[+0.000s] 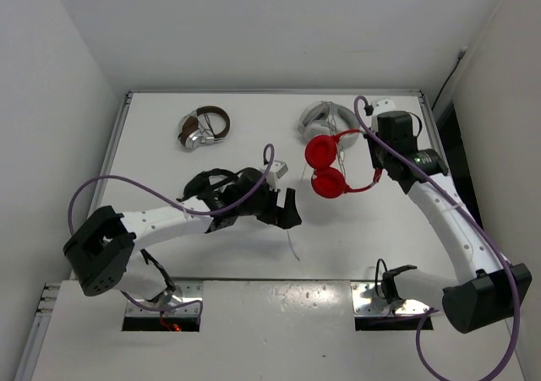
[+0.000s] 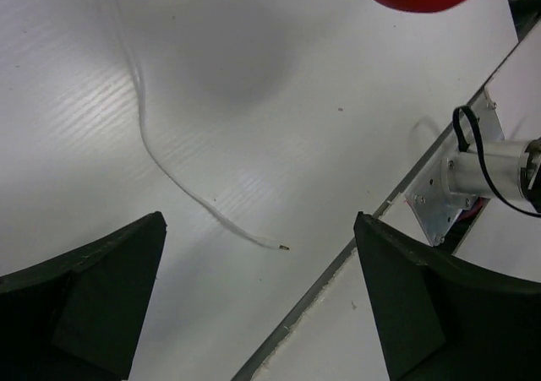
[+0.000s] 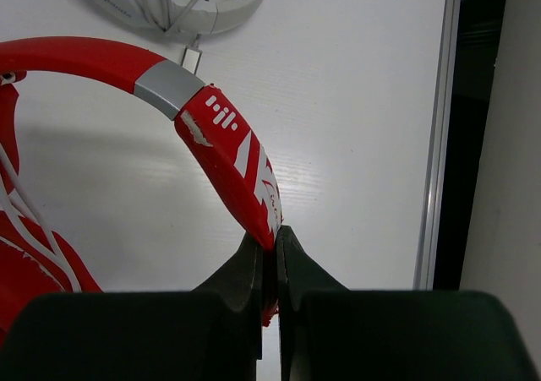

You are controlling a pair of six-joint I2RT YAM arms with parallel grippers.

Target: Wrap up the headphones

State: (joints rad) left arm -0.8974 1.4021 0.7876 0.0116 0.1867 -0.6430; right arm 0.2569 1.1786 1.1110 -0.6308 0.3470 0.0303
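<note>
- Two arms show on my feed. On the left, the left gripper (image 1: 283, 208) hangs over the table (image 1: 355, 237) with its fingers spread wide, holding nothing.
- Below it, the thin white cable (image 2: 161, 157) lies slack on the table. It curves down to a small metal plug tip between the spread fingers.
- Right of centre are the headphones (image 1: 326, 166). They are bright red, with two round earcups (image 1: 321, 151) and a slim headband (image 3: 228, 140) that has a grey slider section.
- From above, the earcups line up one behind the other, far to near. The band bows out to the right, so its crown points at the right arm.
- White marks are printed on the band: a cluster of dots, then slanted stripes. I can't read the small lettering under them.
- Just behind the red pair lies a white-grey pair (image 1: 325, 115).
- Furthest right, the right gripper (image 3: 269, 250) has its fingers pinched tight on the band's edge.
</note>
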